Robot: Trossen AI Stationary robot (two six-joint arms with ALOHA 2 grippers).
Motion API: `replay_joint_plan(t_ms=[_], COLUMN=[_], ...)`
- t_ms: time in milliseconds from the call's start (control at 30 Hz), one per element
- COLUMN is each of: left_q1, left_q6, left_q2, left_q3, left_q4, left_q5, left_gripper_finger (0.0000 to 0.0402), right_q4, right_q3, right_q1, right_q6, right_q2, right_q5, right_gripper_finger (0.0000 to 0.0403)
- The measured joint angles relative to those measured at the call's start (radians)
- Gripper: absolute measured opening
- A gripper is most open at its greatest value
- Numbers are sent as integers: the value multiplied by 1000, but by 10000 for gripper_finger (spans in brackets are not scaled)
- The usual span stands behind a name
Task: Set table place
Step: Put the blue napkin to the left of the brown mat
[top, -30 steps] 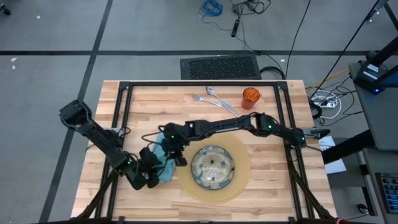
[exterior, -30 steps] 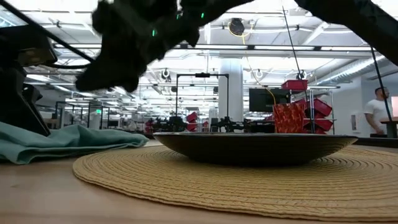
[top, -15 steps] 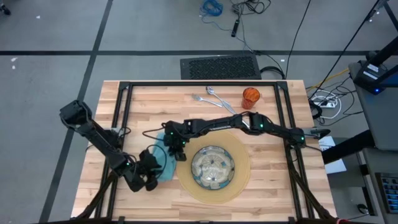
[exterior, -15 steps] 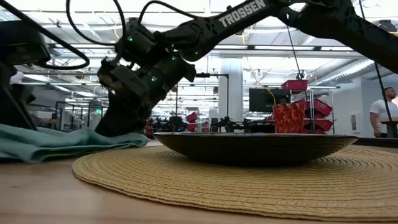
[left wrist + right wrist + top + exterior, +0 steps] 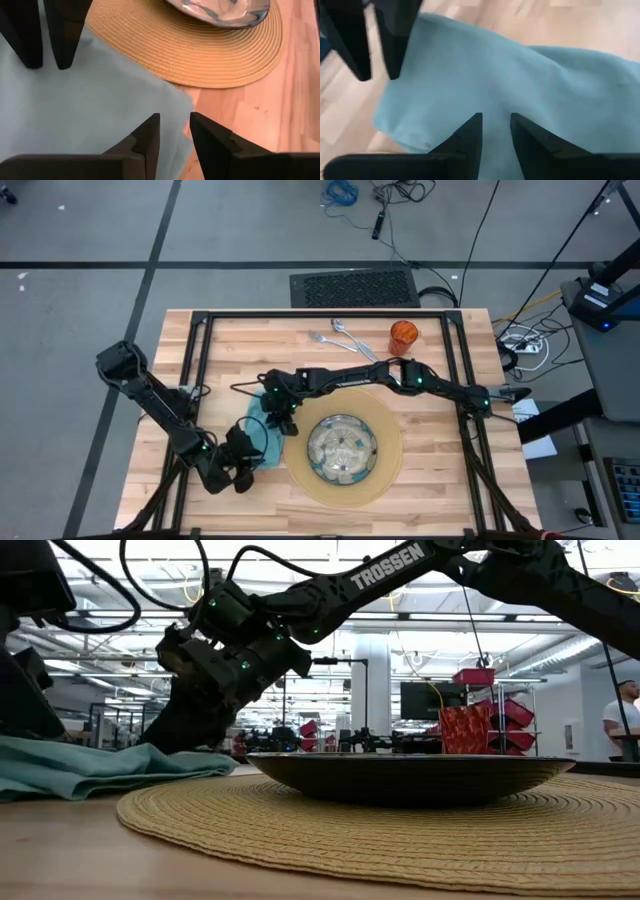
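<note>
The teal napkin [image 5: 265,438] lies rumpled on the table [image 5: 230,340], left of the round tan mat [image 5: 385,470] that bears the glass plate [image 5: 342,448]. My right gripper [image 5: 286,428] reaches across from the right. It stands over the napkin's far part [image 5: 520,90], its fingers a narrow gap apart. My left gripper [image 5: 255,456] is at the napkin's near left edge, also narrowly open [image 5: 174,131]. The napkin's corner [image 5: 186,102] lies just ahead of the left fingers. Cutlery [image 5: 340,335] and the orange cup [image 5: 403,336] are at the far edge. My right gripper sets its two fingertips [image 5: 185,743] down on the napkin's far part, slanting from above and from the table's right. The cloth lies flat on the table under them, not lifted. My left gripper hovers low over the napkin's near edge [image 5: 182,145]. I cannot tell whether it touches the cloth.
The mat's edge [image 5: 220,65] lies close to the napkin's right side. Black frame rails [image 5: 200,380] run along the table's left and far sides. Bare wood shows at the near left [image 5: 160,500]. A person [image 5: 625,715] stands in the room behind.
My right gripper has come down from well above the table onto the napkin and shifted slightly toward the far left. My left gripper has drawn back a little toward the near edge. The napkin has stayed where it lay.
</note>
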Motion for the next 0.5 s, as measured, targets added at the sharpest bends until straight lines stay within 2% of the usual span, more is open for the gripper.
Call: replay_joint_plan(t_ms=[67, 200, 367, 500], left_q1=[5, 11, 11, 9], left_q6=[0, -9, -99, -104], left_q2=[14, 47, 51, 51], left_q3=[9, 35, 51, 51], left_q4=[-3, -67, -224, -227], left_q5=[2, 3, 26, 29], left_gripper_finger=[96, 96, 95, 96], right_q4=[0, -18, -67, -104], right_q3=[0, 0, 0, 9], right_q1=[2, 2, -10, -21], right_q6=[-4, -1, -2, -7], right_q2=[0, 0, -13, -23], right_q5=[-13, 32, 37, 38], right_gripper_finger=[93, 93, 93, 93])
